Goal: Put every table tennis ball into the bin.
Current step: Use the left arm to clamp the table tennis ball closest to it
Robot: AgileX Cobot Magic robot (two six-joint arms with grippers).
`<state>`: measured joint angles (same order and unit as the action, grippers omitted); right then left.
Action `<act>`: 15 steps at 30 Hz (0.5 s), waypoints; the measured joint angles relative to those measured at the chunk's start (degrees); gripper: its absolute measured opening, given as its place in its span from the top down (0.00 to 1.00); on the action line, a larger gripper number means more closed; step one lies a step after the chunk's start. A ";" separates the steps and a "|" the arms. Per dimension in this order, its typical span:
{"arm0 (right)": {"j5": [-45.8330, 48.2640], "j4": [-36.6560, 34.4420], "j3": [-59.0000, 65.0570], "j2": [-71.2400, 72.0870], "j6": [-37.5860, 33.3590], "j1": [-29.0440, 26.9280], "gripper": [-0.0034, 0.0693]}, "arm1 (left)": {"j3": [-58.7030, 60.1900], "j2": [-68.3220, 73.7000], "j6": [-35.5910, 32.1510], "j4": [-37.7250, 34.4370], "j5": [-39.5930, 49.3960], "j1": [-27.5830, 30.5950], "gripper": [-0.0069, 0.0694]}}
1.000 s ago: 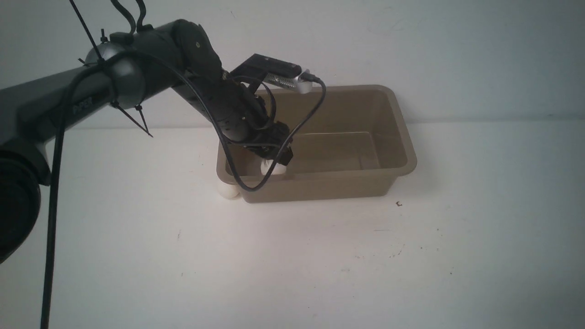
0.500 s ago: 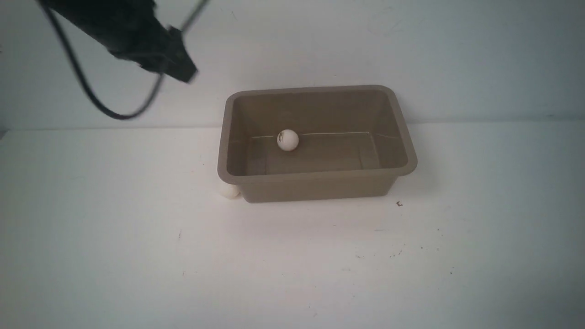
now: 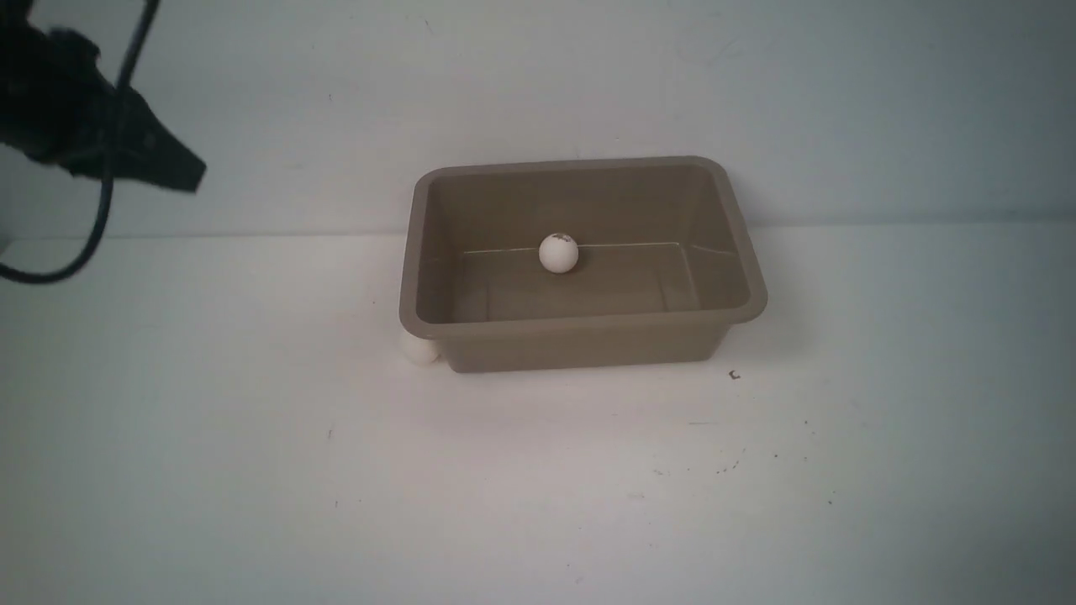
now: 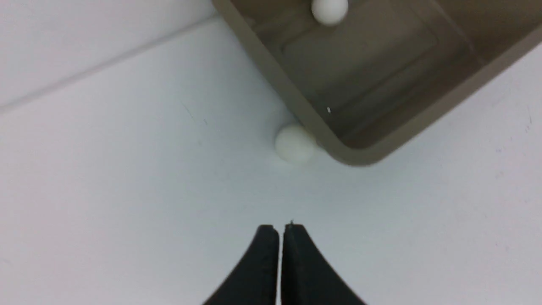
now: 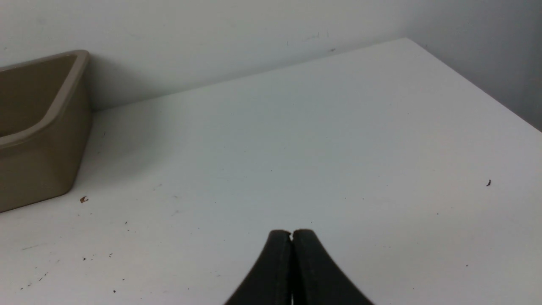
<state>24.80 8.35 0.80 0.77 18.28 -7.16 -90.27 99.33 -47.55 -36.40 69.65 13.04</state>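
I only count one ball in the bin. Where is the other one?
In the front view, the other ball sits on the table against the near left corner of the bin, outside it, partly under the rim.

Plain ball half-hidden by bin; left arm blurred — cropped.

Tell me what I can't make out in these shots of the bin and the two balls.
Loose ball: front view, partly hidden under the bin rim.
Ball in the bin: front view, dark mark too small to read; left wrist view, cut by the picture edge.
Left gripper: front view, blurred, arm cut by the edge.
Right gripper: missing from front view.
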 joint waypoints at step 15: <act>0.00 0.00 0.00 0.00 0.00 0.00 0.98 | 9.01 15.62 -19.12 -13.54 -7.19 -0.90 0.87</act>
<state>24.80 8.35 0.80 0.77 18.28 -7.16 -81.27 114.94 -66.67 -49.95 62.46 12.14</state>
